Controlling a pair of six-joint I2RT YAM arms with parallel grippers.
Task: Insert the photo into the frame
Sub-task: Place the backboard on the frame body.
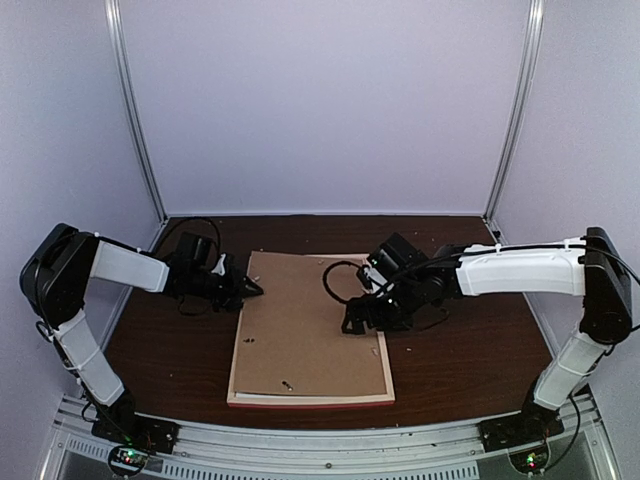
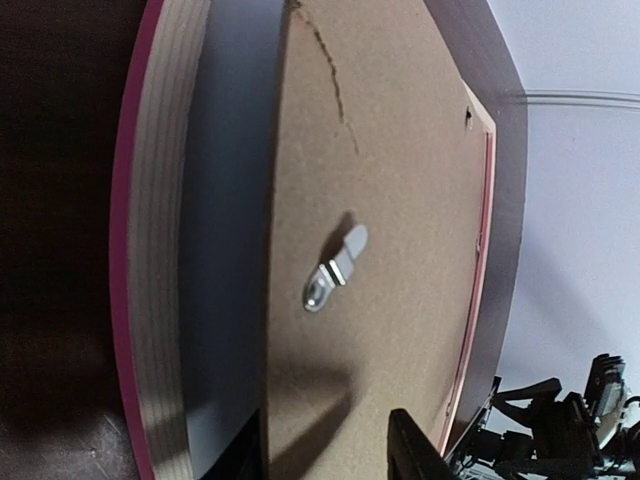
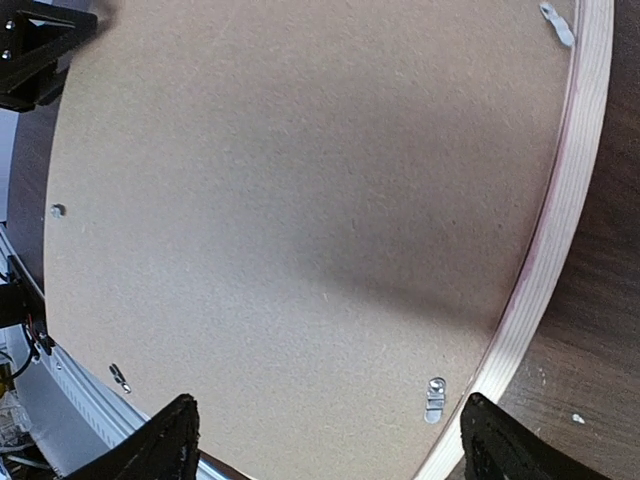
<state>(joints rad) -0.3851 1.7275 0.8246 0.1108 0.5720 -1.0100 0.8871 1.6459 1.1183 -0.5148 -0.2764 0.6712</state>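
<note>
The frame (image 1: 310, 399) lies face down on the table, its pink front edge and pale wood bar (image 2: 160, 250) showing. A brown backing board (image 1: 310, 320) lies in it, with small metal turn clips (image 2: 335, 268) on it. My left gripper (image 1: 252, 288) is at the board's left edge; its jaws (image 2: 322, 440) stand apart, one finger under and one over the edge. My right gripper (image 1: 362, 318) hangs open over the board, near the frame's right bar (image 3: 560, 220), with nothing between its fingers (image 3: 330, 450). The photo is hidden. I cannot tell what the pale strip (image 2: 230, 200) between bar and board is.
Dark wooden table (image 1: 470, 360) inside lilac walls, with a metal rail (image 1: 330, 450) at the near edge. More clips (image 3: 435, 398) sit near the board's rim. The left gripper (image 3: 40, 50) shows in the right wrist view's top left corner.
</note>
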